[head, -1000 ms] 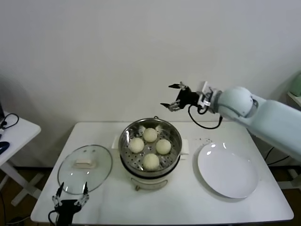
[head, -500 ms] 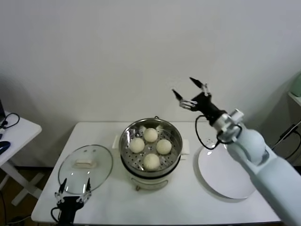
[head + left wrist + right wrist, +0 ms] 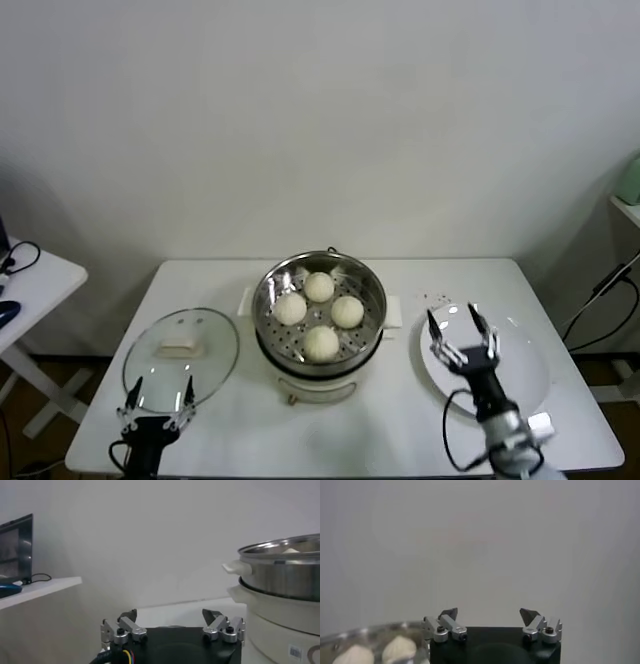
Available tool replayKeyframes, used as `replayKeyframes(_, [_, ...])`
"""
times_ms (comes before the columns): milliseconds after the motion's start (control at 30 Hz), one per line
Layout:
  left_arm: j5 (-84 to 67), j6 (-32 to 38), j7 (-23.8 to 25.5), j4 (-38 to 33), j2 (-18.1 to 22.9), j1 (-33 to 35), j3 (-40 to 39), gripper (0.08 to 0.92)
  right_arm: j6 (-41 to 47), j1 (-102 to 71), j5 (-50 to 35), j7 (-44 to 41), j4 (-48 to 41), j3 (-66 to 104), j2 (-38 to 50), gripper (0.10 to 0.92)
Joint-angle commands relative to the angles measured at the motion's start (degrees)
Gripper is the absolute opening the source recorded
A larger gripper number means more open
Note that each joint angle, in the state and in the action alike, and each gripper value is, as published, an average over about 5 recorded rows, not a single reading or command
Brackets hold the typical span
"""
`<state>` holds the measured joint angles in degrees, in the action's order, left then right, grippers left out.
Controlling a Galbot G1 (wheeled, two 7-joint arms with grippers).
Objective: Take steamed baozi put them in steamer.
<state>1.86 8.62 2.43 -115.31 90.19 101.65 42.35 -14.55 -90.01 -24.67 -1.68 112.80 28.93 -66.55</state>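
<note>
The right gripper (image 3: 463, 328) has its two jaws spread wide with nothing between them, pointing up and away from the robot over the far-left part of the white plate (image 3: 520, 385); the right wrist view confirms the gap between the fingertips (image 3: 447, 614) is empty. A second ago this gripper was raised high behind the steamer, by the back wall; half a second ago it was swinging back above the plate's far edge; now it has dropped low to the robot's right, with the arm folded in toward the body. That looks like a retreat to a rest pose, not a reach for anything. The left gripper (image 3: 157, 410) is parked low at the front edge of the white table (image 3: 230, 420), jaws also spread and empty, just in front of the glass lid (image 3: 181, 357), which lies flat on the table to the left of the cooker. In the left wrist view its fingertips (image 3: 129, 616) stand apart with the cooker's side nearby. All four steamed baozi (image 3: 320, 315) sit inside the steamer (image 3: 372, 322), arranged roughly in a diamond on the perforated floor, with gaps between them. They have not shifted across the three head views. The plate holds no buns, and none can be seen elsewhere on the table. Judging by this, the task appears finished: every bun is in the basket, both hands are free, and the lid is still off.
</note>
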Motion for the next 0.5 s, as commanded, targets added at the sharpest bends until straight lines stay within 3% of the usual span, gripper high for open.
replayKeyframes(33, [-0.05,0.33,-0.07,-0.61,0.31,0.19,-0.04,0.823,-8.73,-16.05,3.30,0.52,0.13,2.24,-9.46,0.823])
replayKeyframes(500, [0.52,0.68,-0.16,-1.32,0.86,0.72,-0.49,0.823,-9.10,-15.24,4.03,1.31,0.10,0.19,-9.26,0.823])
